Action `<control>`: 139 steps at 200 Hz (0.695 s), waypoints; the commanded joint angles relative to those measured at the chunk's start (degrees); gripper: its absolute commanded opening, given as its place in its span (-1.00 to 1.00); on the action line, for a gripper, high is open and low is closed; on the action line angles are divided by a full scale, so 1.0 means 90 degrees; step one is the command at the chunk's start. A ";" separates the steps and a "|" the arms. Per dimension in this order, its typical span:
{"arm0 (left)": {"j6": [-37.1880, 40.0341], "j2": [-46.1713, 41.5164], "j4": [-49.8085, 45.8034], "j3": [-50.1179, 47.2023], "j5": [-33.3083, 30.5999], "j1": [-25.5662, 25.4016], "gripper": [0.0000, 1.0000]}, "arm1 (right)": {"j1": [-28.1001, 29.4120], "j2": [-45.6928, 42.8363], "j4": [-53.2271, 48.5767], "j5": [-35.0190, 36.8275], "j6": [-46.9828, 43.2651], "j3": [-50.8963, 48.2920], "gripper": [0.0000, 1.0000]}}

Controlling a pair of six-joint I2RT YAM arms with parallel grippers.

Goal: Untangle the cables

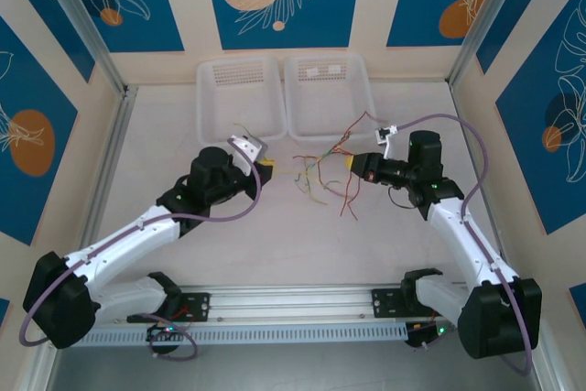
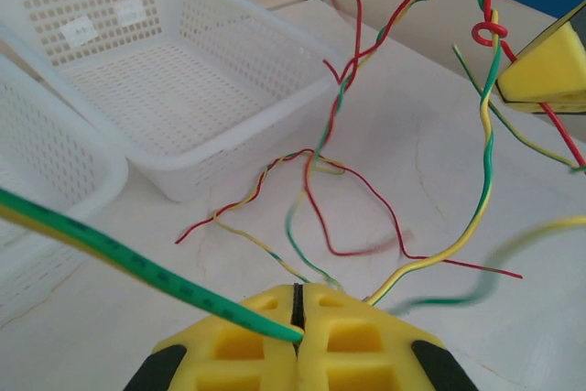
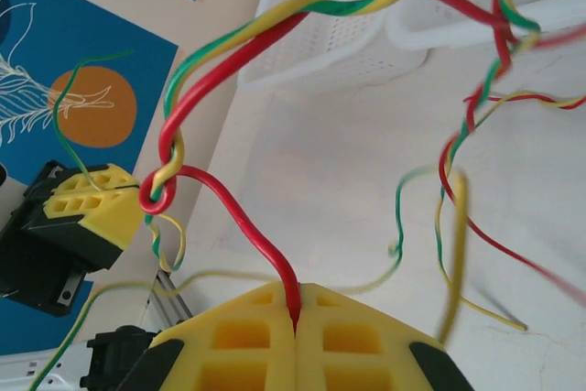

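Top view: the cables [image 1: 320,171] lie in a loose tangle of red, yellow and green at mid-table [image 1: 275,244], between the two arms and just in front of the gap between two white perforated baskets, the left basket [image 1: 203,98] and the right basket [image 1: 366,98]. One red strand rises toward the right basket's near edge.

Left gripper [image 1: 266,166]: at the left side of the tangle. Left wrist view shows its yellow fingers pressed together [image 2: 298,304], pinching a green strand [image 2: 137,263] that runs out to the left. Other strands of the bundle [image 2: 316,162] rise off the table beyond it.

Right gripper [image 1: 350,162]: at the right side of the tangle, facing the left one. Right wrist view shows its fingers closed [image 3: 295,304] on a red strand [image 3: 247,226]. That strand runs up into a small loop [image 3: 160,194] hooked around a twisted yellow-green pair, near the right gripper. A red, yellow and green twist [image 3: 247,34] arcs overhead toward the baskets.
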 commanded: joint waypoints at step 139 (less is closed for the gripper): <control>-0.0314 -0.0073 0.0004 0.0124 0.0079 0.0607 -1.00 | 0.1401 0.0515 -0.0997 0.0216 -0.1154 0.0638 -1.00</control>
